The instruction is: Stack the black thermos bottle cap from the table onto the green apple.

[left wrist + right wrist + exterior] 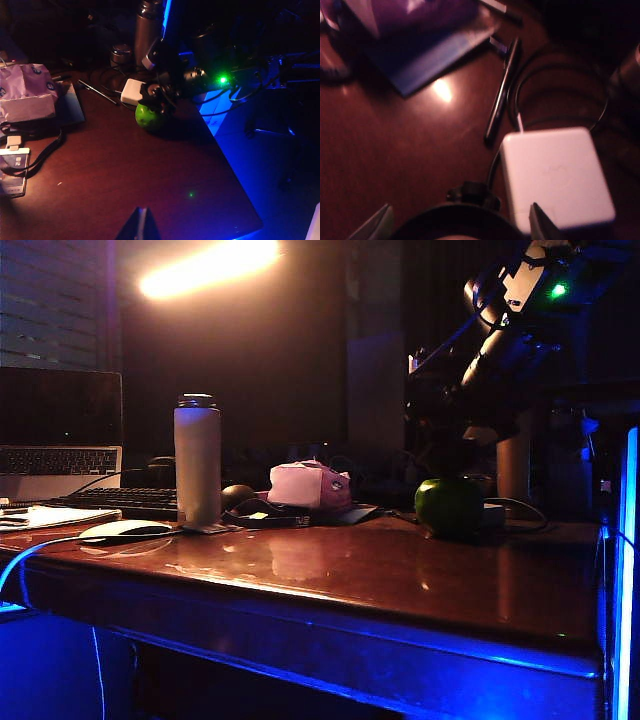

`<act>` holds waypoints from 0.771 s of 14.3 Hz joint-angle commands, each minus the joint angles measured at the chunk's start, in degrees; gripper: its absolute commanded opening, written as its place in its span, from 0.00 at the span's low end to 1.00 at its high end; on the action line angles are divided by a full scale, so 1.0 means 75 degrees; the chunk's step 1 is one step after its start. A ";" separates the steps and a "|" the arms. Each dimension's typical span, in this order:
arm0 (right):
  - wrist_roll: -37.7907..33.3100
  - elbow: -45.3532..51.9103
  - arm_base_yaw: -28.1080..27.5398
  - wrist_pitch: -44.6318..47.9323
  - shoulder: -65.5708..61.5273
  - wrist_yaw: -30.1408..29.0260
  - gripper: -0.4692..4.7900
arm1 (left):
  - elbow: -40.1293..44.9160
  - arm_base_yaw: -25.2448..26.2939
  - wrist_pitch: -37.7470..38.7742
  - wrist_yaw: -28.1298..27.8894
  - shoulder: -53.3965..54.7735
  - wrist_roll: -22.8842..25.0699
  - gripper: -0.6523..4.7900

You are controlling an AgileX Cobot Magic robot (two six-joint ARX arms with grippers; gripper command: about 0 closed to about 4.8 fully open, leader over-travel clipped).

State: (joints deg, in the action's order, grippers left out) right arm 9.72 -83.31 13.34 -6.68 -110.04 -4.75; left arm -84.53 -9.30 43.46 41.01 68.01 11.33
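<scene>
Cap [457, 222] pinched between my right hand's [156, 96] fingers, directly over green apple [149, 117] near counter's [400, 580] right far corner. Left hand [140, 226] idle near front edge, fingers shut. I'd descend slowly, centre rim on crown, release gently.

We saw the shiny green apple [148, 118] resting near the desk's [125, 175] right edge, the black thermos bottle cap [455, 222] directly above it, held between the right tool's [457, 226] fingers.

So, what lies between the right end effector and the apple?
The black thermos bottle cap, held by the right end effector above the green apple, seen in the left wrist view.
</scene>
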 commanded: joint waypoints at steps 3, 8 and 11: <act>0.0000 -0.0032 0.0015 0.0309 0.0015 -0.0221 0.65 | -0.0035 -0.0003 -0.0096 0.0020 -0.0017 0.0032 0.12; -0.0003 -0.0032 0.0041 0.0376 -0.0283 -0.0184 0.65 | -0.0035 -0.0003 -0.0082 0.0020 -0.0020 0.0032 0.12; 0.0000 -0.0032 0.0041 0.0408 -0.0277 -0.0169 0.65 | -0.0038 -0.0003 -0.0061 0.0020 -0.0020 0.0032 0.12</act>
State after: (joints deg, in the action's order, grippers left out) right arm 9.76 -83.35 13.58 -3.92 -112.05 -6.09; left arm -84.53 -9.30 43.51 40.97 67.99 11.33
